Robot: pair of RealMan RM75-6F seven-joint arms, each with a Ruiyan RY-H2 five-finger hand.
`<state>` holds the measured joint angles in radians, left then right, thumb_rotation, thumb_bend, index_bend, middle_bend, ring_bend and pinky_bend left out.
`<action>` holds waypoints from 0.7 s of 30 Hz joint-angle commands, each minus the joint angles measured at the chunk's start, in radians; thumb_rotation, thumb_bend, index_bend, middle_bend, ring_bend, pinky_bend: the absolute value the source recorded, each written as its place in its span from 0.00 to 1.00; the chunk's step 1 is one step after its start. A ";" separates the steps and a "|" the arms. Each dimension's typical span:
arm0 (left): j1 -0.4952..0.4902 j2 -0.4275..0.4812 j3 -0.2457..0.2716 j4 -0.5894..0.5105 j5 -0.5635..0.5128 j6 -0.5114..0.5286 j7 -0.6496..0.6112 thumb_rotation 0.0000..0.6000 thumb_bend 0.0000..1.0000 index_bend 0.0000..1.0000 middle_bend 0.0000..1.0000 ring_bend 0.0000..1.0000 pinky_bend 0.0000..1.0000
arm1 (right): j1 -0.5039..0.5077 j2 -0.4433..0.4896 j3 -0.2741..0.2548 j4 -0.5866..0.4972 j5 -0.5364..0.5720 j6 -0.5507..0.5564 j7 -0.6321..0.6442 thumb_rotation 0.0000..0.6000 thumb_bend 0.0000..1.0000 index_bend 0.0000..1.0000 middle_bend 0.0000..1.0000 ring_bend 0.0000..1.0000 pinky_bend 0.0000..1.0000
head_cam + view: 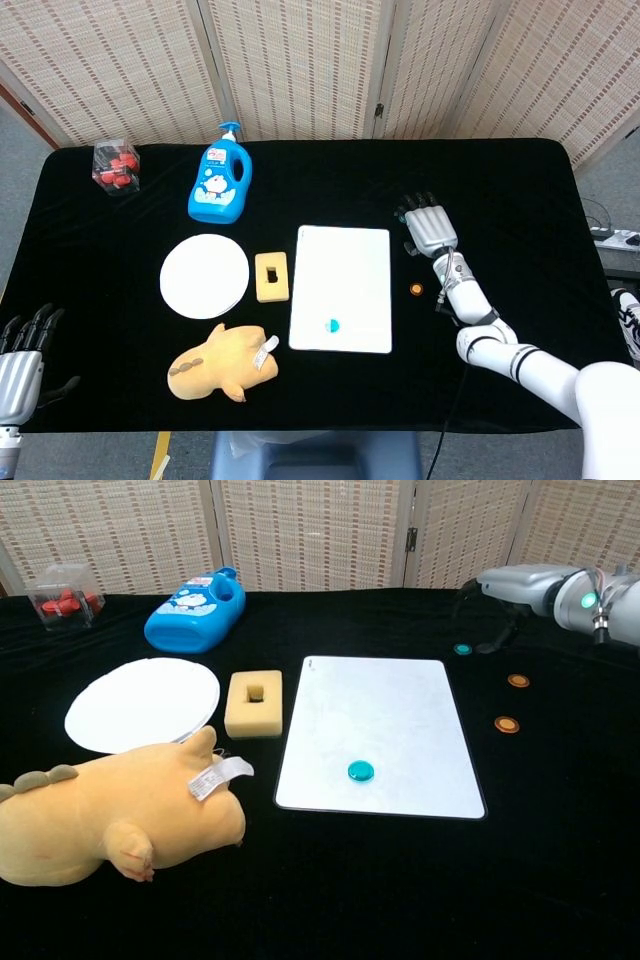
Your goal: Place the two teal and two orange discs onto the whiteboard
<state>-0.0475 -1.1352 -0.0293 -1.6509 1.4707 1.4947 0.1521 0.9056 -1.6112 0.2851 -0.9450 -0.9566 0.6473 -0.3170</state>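
while the right hand (428, 228) hangs over the far right part of the bench (520, 200) in the head view, it holds nothing and its fingers are spread, covering the spot just right of the whiteboard (342, 270). one teal disc (333, 325) already lies on the board near its front edge; one orange disc (416, 290) sits on the black cloth just right of the board, near the wrist. the other two discs are hidden under the hand here. the left hand (22, 355) rests at the front left corner, fingers apart and empty.

from the chest view the right hand (510, 585) hovers with fingers arched downward, its fingertips (487, 648) just beside the second teal disc (462, 649), not yet touching it. both orange discs show here, the farther orange disc (518, 680) and the nearer orange disc (507, 724), well apart from the board's edge. the placed disc (361, 771) lies flat on the whiteboard (400, 710).

the step in hand looks like picking the second teal disc. to do it well, lower straight over it, pinch its thin rim between thumb and a finger without sliding it on the cloth, then lift clear before crossing the board's edge.
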 commanded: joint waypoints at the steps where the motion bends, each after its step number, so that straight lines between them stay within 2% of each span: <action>1: -0.001 0.002 -0.001 -0.005 -0.005 -0.003 0.005 1.00 0.20 0.04 0.06 0.16 0.00 | 0.052 -0.058 0.003 0.118 0.051 -0.071 -0.020 1.00 0.39 0.30 0.13 0.03 0.00; 10: 0.000 0.008 0.000 -0.015 -0.033 -0.020 0.016 1.00 0.20 0.04 0.06 0.16 0.00 | 0.135 -0.172 0.002 0.363 0.100 -0.191 -0.031 1.00 0.39 0.31 0.13 0.03 0.00; 16: -0.001 0.009 0.000 -0.019 -0.040 -0.026 0.019 1.00 0.20 0.04 0.06 0.16 0.00 | 0.170 -0.218 0.006 0.470 0.109 -0.250 -0.026 1.00 0.39 0.31 0.13 0.03 0.00; 18: -0.001 0.009 0.001 -0.019 -0.042 -0.027 0.019 1.00 0.20 0.04 0.06 0.16 0.00 | 0.177 -0.228 0.007 0.493 0.109 -0.266 -0.023 1.00 0.42 0.31 0.13 0.03 0.00; 21: -0.002 0.008 0.001 -0.019 -0.043 -0.030 0.019 1.00 0.20 0.04 0.06 0.16 0.00 | 0.184 -0.239 0.008 0.516 0.110 -0.285 -0.021 1.00 0.53 0.31 0.14 0.03 0.00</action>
<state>-0.0493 -1.1270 -0.0284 -1.6702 1.4273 1.4648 0.1713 1.0851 -1.8447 0.2922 -0.4356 -0.8478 0.3695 -0.3395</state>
